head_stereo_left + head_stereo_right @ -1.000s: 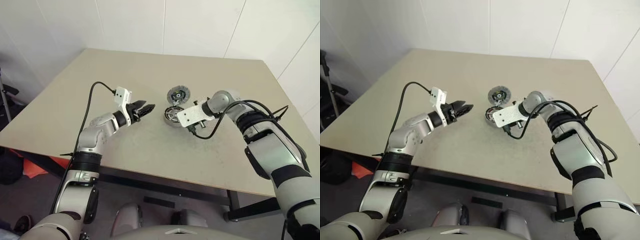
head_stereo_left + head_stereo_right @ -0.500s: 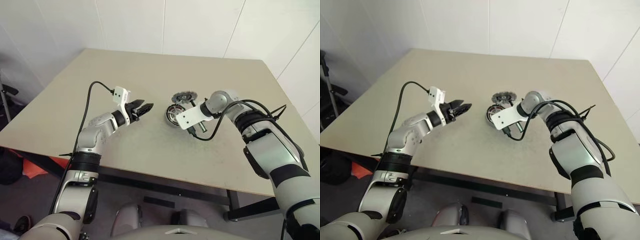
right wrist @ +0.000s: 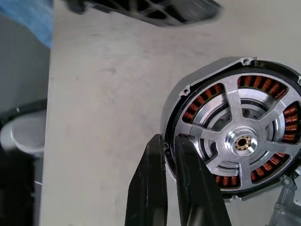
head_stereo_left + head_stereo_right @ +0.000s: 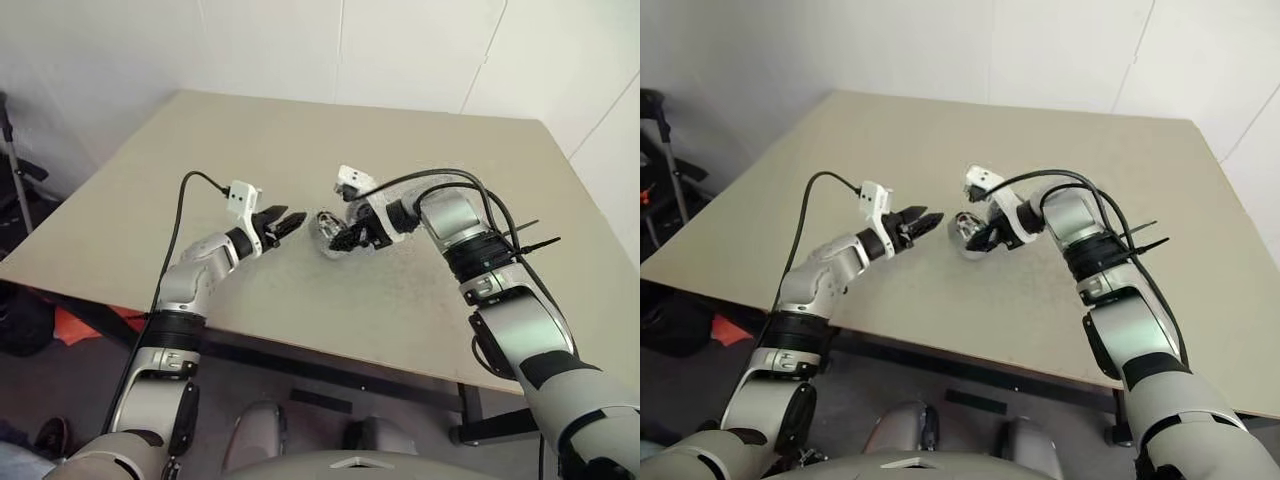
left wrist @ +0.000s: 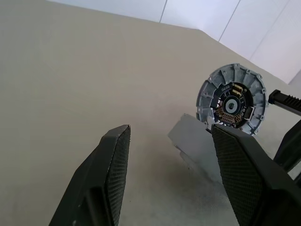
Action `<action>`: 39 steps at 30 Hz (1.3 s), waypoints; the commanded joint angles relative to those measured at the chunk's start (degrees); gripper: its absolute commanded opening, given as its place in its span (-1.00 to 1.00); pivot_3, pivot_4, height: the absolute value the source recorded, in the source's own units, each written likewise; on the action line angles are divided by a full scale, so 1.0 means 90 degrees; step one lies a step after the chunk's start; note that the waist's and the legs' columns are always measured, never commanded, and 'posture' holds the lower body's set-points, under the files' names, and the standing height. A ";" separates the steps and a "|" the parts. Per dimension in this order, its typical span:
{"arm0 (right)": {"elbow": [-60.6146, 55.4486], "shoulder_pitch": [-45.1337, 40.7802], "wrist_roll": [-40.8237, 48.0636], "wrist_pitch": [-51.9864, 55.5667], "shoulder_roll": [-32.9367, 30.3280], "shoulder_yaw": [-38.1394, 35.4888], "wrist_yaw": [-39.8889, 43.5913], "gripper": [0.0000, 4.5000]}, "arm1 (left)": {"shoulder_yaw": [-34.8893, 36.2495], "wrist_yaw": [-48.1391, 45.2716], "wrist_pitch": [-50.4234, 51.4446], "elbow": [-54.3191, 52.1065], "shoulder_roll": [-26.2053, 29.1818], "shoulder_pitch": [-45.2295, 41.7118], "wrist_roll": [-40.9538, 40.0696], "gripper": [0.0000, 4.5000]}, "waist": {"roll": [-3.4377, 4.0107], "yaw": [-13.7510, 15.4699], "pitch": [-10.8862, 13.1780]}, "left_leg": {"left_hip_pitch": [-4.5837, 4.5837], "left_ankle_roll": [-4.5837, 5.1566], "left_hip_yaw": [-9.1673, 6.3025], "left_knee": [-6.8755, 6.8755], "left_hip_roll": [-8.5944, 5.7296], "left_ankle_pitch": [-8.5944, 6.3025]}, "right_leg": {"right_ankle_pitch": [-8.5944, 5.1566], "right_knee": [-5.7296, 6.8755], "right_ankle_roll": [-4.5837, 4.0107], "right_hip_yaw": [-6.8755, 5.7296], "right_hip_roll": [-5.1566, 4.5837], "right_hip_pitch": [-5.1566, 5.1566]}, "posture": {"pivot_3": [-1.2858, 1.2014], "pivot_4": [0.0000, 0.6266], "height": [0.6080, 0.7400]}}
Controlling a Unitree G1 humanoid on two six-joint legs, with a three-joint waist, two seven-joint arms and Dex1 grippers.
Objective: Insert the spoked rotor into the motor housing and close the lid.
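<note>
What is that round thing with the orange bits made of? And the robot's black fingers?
The motor housing looks like silvery brushed metal, since it shines. The orange bits look like copper wire coils. The spoked rotor inside looks like polished metal too. The fingers look like black plastic with rubbery dotted pads, probably.

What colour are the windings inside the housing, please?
Copper-orange, ringing the inside of the silver housing behind the rotor spokes; the right wrist view shows them best.

You've got a plain beige table (image 4: 250, 130) w/ a matte top, set in a corner. White panelled walls (image 4: 400, 45) stand just behind it & on its right. Grey floor (image 4: 60, 400) below the near edge; something orange-red (image 4: 80, 325) lies under the left edge.
</note>
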 commanded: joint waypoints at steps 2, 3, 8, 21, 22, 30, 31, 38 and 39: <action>-0.0079 -0.0590 -0.0017 0.1913 0.0081 -0.0357 -0.1341 -0.99 | 0.0018 0.0062 -0.0146 -0.0337 -0.0050 0.0130 -0.0011 0.29 | 0.0010 0.0043 0.0004 | 0.0012 -0.0028 -0.0003 0.0000 -0.0001 0.0002 | 0.0001 0.0005 0.0001 0.0001 -0.0001 0.0009 | 0.03 -1.00 1.00; 0.0064 -0.0672 -0.0022 0.2111 0.0179 -0.0561 -0.1779 -0.99 | 0.0013 0.0065 -0.0142 -0.0355 -0.0052 0.0156 -0.0010 0.29 | 0.0010 0.0064 0.0004 | 0.0024 -0.0033 -0.0007 0.0000 -0.0001 0.0005 | 0.0001 0.0006 0.0001 0.0001 -0.0001 0.0020 | 0.03 -1.00 1.00; 0.0392 -0.0849 -0.0108 0.2450 0.0563 -0.1153 -0.3545 -0.99 | -0.0009 0.0075 -0.0123 -0.0415 -0.0052 0.0230 -0.0003 0.29 | 0.0013 0.0101 0.0006 | 0.0057 -0.0076 -0.0007 -0.0013 -0.0006 0.0029 | 0.0003 0.0005 0.0007 0.0005 -0.0003 0.0044 | 0.03 -1.00 1.00; -0.1216 -0.0503 0.0634 0.4172 0.0788 -0.1329 -0.4942 -0.99 | -0.0033 0.0115 -0.0069 -0.0580 -0.0033 0.0391 0.0015 0.29 | 0.0013 0.0159 0.0006 | 0.0076 -0.0098 -0.0005 -0.0092 -0.0021 0.0041 | 0.0020 -0.0016 0.0039 0.0008 -0.0008 0.0040 | 0.03 -1.00 1.00; -0.1365 -0.0444 0.0692 0.4190 0.0778 -0.1320 -0.5019 -0.99 | -0.0011 0.0131 -0.0055 -0.0588 -0.0061 0.0398 -0.0020 0.29 | 0.0013 0.0162 0.0006 | 0.0075 -0.0100 -0.0005 -0.0096 -0.0021 0.0042 | 0.0020 -0.0015 0.0040 0.0008 -0.0008 0.0038 | 0.03 -1.00 1.00; -0.1923 0.0023 0.1417 0.4190 0.0693 -0.1136 -0.5501 -0.99 | -0.0065 0.0161 -0.0106 -0.0509 -0.0089 0.0340 0.0020 0.29 | 0.0013 0.0158 0.0006 | 0.0094 -0.0115 -0.0006 -0.0104 -0.0022 0.0050 | 0.0018 -0.0016 0.0045 0.0011 -0.0007 0.0049 | 0.03 -1.00 1.00; -0.1988 0.0053 0.1532 0.4190 0.0675 -0.1112 -0.5563 -0.99 | -0.0066 0.0163 -0.0105 -0.0513 -0.0087 0.0343 0.0016 0.29 | 0.0013 0.0159 0.0006 | 0.0100 -0.0116 -0.0006 -0.0105 -0.0022 0.0050 | 0.0018 -0.0016 0.0046 0.0012 -0.0007 0.0054 | 0.03 -1.00 1.00; -0.1725 -0.0123 0.2502 0.4190 0.0772 -0.1331 -0.6010 -0.69 | -0.0106 0.0161 -0.0135 -0.0511 -0.0087 0.0386 0.0053 0.29 | 0.0013 0.0129 0.0006 | 0.0150 -0.0131 -0.0005 -0.0129 -0.0024 0.0059 | 0.0012 -0.0029 0.0055 0.0016 -0.0006 0.0099 | 0.03 -1.00 1.00; -0.1657 -0.0163 0.2558 0.4190 0.0783 -0.1363 -0.6104 -0.59 | -0.0109 0.0164 -0.0135 -0.0519 -0.0086 0.0390 0.0058 0.29 | 0.0013 0.0127 0.0006 | 0.0156 -0.0135 -0.0005 -0.0136 -0.0024 0.0061 | 0.0013 -0.0034 0.0052 0.0016 -0.0004 0.0104 | 0.03 -1.00 1.00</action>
